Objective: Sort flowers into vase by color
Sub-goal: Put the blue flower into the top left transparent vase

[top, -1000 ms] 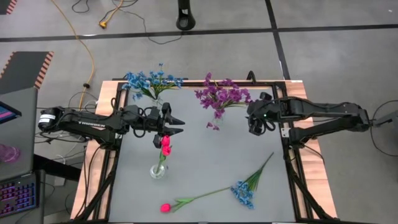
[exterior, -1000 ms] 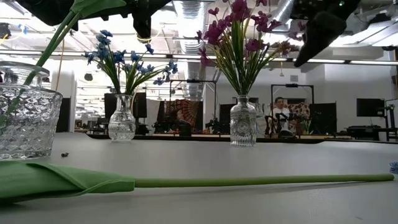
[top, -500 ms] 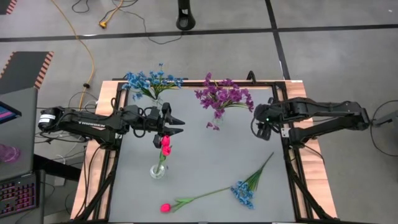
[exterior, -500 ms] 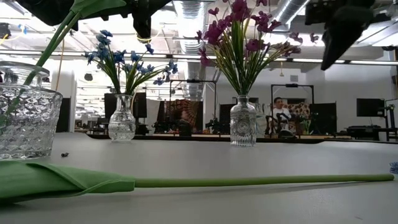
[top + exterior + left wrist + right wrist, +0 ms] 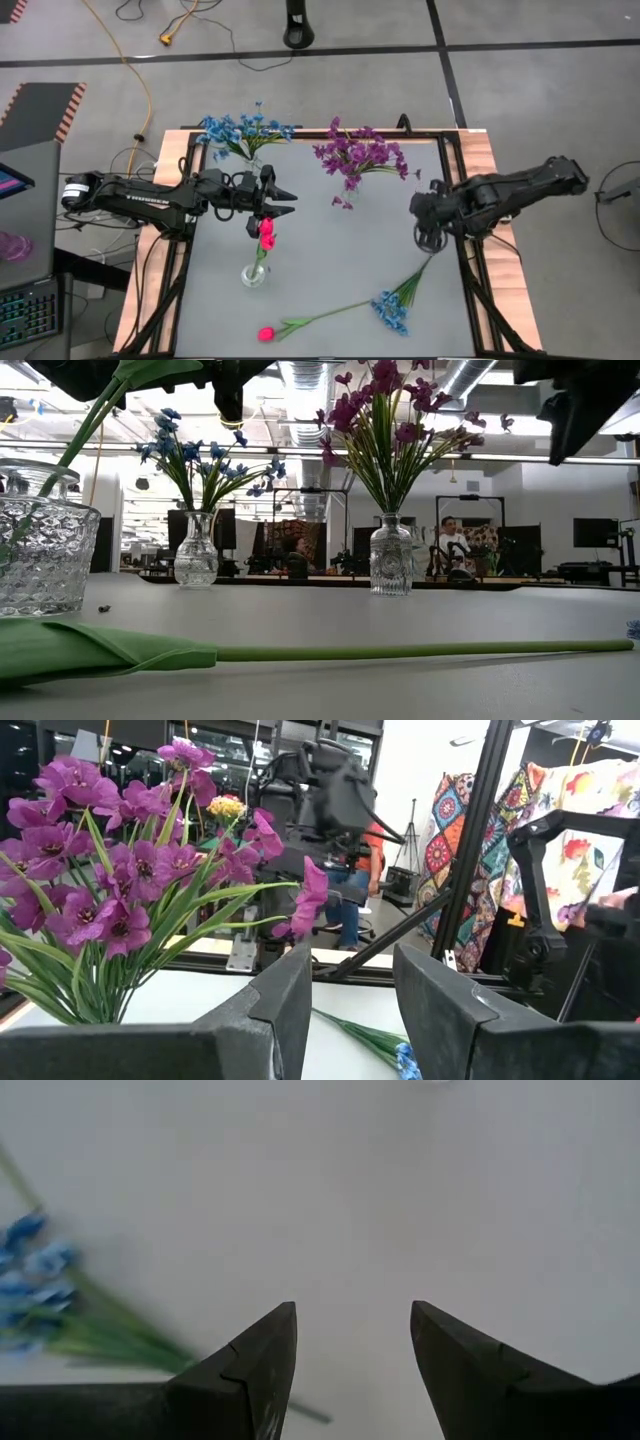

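Table, grey and framed in wood, fills the middle of the high view, and everything else sits on or above it.

Three small glass vases stand on it. The one at about eleven o'clock carries the blue blooms. The one at about one o'clock holds the purple blooms. The third vase, at about eight o'clock, holds two pink-red tulips on green stalks.

Two stems lie loose on the table. A blue-flowered stem lies at about five o'clock, its stalk slanting up toward the right edge. A third pink-red tulip lies at about six o'clock, its stalk running toward the blue one.

The left gripper hovers at about nine o'clock, just above the tulips in the vase, fingers parted with nothing between them.

The right gripper hangs at about three o'clock, over the upper end of the loose blue stem's stalk. Its fingers are spread apart over bare table and grasp nothing; the blue blooms lie off to one side of them.
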{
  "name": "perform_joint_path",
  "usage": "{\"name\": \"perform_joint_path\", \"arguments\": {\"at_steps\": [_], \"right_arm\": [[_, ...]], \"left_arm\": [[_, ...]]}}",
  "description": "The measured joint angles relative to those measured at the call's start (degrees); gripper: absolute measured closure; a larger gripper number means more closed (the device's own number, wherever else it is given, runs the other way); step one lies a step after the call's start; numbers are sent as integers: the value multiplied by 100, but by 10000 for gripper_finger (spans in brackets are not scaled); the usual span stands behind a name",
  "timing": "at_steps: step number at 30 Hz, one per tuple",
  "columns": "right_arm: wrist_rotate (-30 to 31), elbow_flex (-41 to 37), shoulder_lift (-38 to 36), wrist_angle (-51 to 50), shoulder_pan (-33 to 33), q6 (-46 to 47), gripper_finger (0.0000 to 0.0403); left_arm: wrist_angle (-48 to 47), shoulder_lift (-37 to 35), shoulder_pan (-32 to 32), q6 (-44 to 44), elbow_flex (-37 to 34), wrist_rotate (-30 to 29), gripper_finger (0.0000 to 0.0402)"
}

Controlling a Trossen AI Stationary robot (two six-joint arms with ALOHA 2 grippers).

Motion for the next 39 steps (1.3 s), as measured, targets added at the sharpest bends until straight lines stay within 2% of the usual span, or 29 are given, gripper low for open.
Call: {"name": "perform_joint_path", "arguments": {"at_steps": [10, 19, 28, 39], "right_arm": [[-310, -6, 1113, 402, 1375, 289, 179], [-1102, -7, 2390, 947, 2105, 287, 179], [-1175, -9, 3363, 1554, 2448, -185, 179], [-1314, -9, 4093, 1582, 2456, -381, 179]], "left_arm": [[-2, 0, 0, 0, 0, 0, 272], [-106, 0, 0, 0, 0, 0, 272], [-279, 2, 0, 0, 2, -1, 272], [-310, 2, 0, 0, 2, 0, 272]]}}
